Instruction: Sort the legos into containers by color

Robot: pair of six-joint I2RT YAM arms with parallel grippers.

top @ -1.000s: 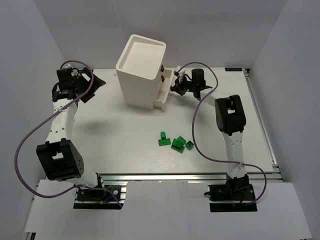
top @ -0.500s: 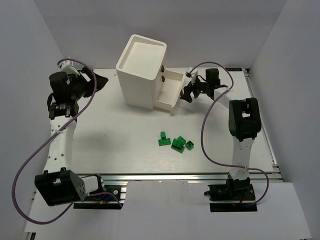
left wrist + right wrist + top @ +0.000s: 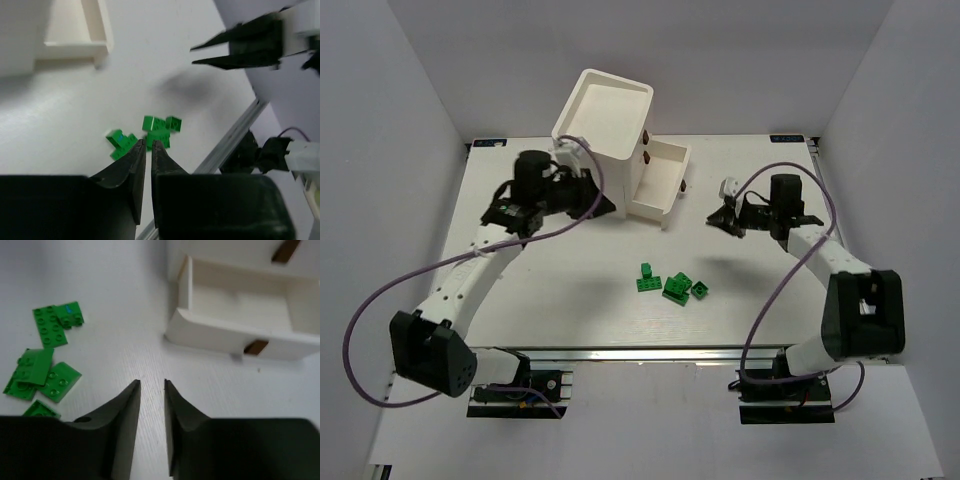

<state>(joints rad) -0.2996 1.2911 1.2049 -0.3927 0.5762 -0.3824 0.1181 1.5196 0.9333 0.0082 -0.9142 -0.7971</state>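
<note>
Holding nothing in either claw, I have both arms out over the table point(image 3: 540, 290). My left claw point(image 3: 598, 203) sits at 7 o'clock of the cabinet point(image 3: 603, 115) in the top view, high over the table and only overlapping its foot in that view. Its fingers point(image 3: 131, 170) are all but closed, with only a thin slit between them and nothing in it. Through my left wrist camera that slit points at the legos point(image 3: 156, 131), and my other claw shows up at 2 o'clock. My right claw point(image 3: 720, 218) hangs at 3 o'clock of the bottom drawer point(image 3: 658, 182), apart from it. Its fingers point(image 3: 125, 420) are parted by a narrow gap with bare table showing through. The legos in sight are all green, a handful lying close together, some overlapping, on the table at about 5 o'clock of the cabinet. They are well apart from it and from both claws. From my right wrist they lie at 9 o'clock. The bottom drawer is pulled out toward 4 o'clock of the cabinet, with its dark knob point(image 3: 256, 346) on the front wall. Two more knobs point(image 3: 647, 133) sit above it on the cabinet's front.
</note>
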